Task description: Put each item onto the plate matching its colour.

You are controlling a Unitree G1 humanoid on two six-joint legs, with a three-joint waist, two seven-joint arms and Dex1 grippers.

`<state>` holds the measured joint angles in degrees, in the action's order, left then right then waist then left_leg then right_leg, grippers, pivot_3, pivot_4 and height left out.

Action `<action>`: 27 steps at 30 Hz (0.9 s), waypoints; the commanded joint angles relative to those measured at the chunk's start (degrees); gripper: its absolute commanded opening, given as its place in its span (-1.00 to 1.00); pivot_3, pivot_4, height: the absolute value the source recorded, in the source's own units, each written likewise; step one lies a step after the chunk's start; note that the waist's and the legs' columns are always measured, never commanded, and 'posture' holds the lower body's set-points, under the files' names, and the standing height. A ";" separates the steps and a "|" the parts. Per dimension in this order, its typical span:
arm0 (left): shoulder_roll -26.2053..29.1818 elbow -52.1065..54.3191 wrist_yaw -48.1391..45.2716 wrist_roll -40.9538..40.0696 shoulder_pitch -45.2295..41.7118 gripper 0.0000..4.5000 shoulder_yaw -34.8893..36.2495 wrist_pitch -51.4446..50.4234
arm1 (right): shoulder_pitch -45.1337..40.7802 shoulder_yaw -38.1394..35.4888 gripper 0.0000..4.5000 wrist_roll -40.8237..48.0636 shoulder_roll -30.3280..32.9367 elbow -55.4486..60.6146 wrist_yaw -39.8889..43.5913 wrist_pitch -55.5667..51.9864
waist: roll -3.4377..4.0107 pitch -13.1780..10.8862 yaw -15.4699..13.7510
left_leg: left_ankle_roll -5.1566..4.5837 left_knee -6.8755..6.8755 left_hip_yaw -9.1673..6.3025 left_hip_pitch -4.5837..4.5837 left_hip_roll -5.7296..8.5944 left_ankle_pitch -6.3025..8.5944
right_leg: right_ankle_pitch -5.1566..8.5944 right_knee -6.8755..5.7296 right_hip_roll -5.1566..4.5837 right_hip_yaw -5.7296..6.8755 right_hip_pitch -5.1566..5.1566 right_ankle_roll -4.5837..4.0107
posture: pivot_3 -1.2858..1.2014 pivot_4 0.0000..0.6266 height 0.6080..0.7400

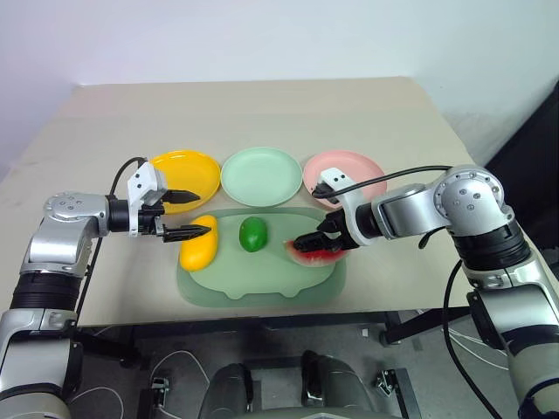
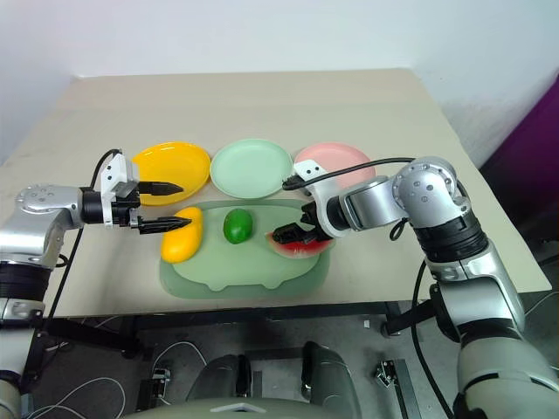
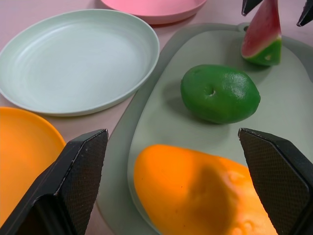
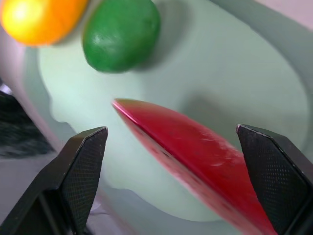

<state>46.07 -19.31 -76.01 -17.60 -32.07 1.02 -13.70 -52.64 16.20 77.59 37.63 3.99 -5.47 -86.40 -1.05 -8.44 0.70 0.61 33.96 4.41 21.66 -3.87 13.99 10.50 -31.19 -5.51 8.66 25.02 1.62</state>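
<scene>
The right claw [image 1: 321, 243] was spread wide above the watermelon slice [image 1: 316, 254] on the right of the green mat [image 1: 262, 284], still to go down, pinch it and carry it to the pink plate [image 1: 349, 168] just behind. The left claw [image 1: 179, 215] was spread over the mango [image 1: 198, 245]. The right claw hid part of the slice.

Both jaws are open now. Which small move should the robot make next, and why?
Probably lower the right gripper around the watermelon wedge: its open jaws are still above the wedge, which lies on the mat, not on the pink plate.
</scene>
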 commanded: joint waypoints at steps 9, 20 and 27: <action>0.78 2.19 0.16 -0.89 0.15 1.00 1.52 -0.68 | -0.53 7.67 0.99 -22.61 5.39 10.19 25.38 7.45 | -0.02 0.01 0.01 | 0.00 0.01 0.03 0.15 0.03 0.00 | 0.00 0.00 0.01 0.01 0.21 0.00 | 0.03 -0.52 1.00; 0.60 2.30 0.55 -0.95 0.10 1.00 1.57 -0.92 | -0.32 14.53 0.99 -37.13 10.02 14.49 42.13 14.50 | -0.02 0.01 0.04 | 0.01 0.03 0.12 0.15 0.05 0.00 | 0.00 0.01 -0.01 0.03 0.26 0.00 | 0.03 -0.52 1.00; 0.67 3.51 0.98 -1.41 0.78 1.00 1.86 -1.45 | -0.28 18.42 0.99 -46.33 10.64 13.97 47.38 18.65 | -0.02 0.01 0.03 | 0.02 0.03 0.12 0.12 0.05 0.01 | 0.01 0.01 -0.01 0.07 0.34 -0.01 | 0.03 -0.52 1.00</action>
<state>46.07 -17.70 -75.13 -17.80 -31.24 1.12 -14.86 -52.36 34.50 33.71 47.54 16.72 40.79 -69.61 -1.07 -8.43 0.73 0.63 33.99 4.54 21.78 -3.83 14.00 10.50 -31.18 -5.52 8.72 25.35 1.62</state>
